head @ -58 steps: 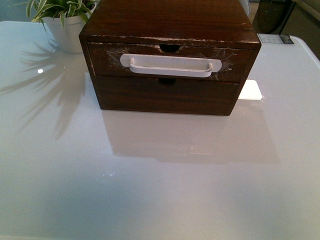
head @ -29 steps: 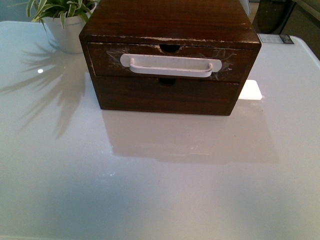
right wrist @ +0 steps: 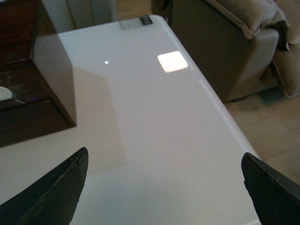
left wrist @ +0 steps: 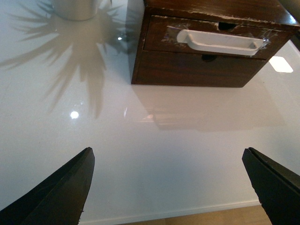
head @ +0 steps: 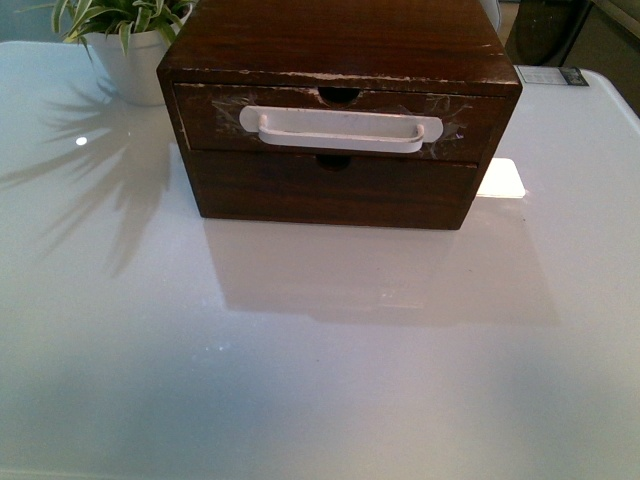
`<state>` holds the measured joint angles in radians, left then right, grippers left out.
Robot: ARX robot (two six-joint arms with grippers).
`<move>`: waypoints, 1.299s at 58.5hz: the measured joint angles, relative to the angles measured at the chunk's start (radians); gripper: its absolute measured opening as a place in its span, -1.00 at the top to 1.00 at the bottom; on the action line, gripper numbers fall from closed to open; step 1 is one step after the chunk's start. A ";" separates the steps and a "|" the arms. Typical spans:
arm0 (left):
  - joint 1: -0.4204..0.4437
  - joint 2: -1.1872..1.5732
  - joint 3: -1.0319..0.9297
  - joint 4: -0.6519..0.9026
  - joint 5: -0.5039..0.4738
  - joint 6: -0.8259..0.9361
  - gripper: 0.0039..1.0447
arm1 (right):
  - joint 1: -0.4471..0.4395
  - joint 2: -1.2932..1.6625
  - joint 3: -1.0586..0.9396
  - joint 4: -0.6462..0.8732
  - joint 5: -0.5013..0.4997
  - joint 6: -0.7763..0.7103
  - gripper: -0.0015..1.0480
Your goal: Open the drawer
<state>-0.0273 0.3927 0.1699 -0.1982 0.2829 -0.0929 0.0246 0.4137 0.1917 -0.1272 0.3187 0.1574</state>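
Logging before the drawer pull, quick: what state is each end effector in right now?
Left end effector: open, holding nothing.
Right end effector: open, holding nothing.

The drawer [head: 340, 122] is dark brown wood with a long white bar handle [head: 340, 131], tape smears and a half-round notch up top, sitting shut near the table's [head: 320, 380] far edge.

Soft light from behind the box [head: 340, 40] falls on the glossy white worktop [head: 320, 380], casting its shadow forward. The plant [head: 120, 20] throws spiky shadows. A square glare patch [head: 500, 180] and small highlights [head: 81, 141] gleam. The left fingers [left wrist: 61, 192] show dark and soft-edged.
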 joint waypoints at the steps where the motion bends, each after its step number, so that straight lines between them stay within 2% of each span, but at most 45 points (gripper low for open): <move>1: -0.010 0.025 0.005 0.030 -0.006 0.004 -0.84 | -0.025 0.033 0.015 0.025 -0.033 -0.037 -0.83; 7: -0.066 0.218 0.033 0.238 -0.026 0.057 -0.84 | -0.118 0.175 0.066 0.117 -0.164 -0.196 -0.83; 16: -0.143 0.489 0.086 0.481 -0.048 0.133 -0.84 | -0.141 0.341 0.116 0.188 -0.277 -0.388 -0.83; 23: -0.202 0.659 0.125 0.638 -0.047 0.203 -0.84 | -0.092 0.475 0.143 0.242 -0.331 -0.571 -0.83; 32: -0.273 0.859 0.151 0.846 -0.019 0.364 -0.84 | -0.012 0.642 0.179 0.327 -0.335 -0.790 -0.83; 41: -0.338 1.016 0.162 0.997 0.043 0.528 -0.84 | 0.047 0.791 0.225 0.392 -0.353 -0.912 -0.83; 56: -0.407 1.218 0.279 1.040 0.103 0.746 -0.84 | 0.111 1.032 0.326 0.467 -0.402 -1.086 -0.83; 66: -0.423 1.340 0.401 0.966 0.141 0.848 -0.84 | 0.132 1.161 0.405 0.456 -0.436 -1.234 -0.83; 76: -0.410 1.454 0.527 0.876 0.168 0.901 -0.84 | 0.152 1.259 0.491 0.463 -0.470 -1.287 -0.83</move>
<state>-0.4374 1.8469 0.6968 0.6781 0.4507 0.8082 0.1768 1.6730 0.6827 0.3359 -0.1513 -1.1297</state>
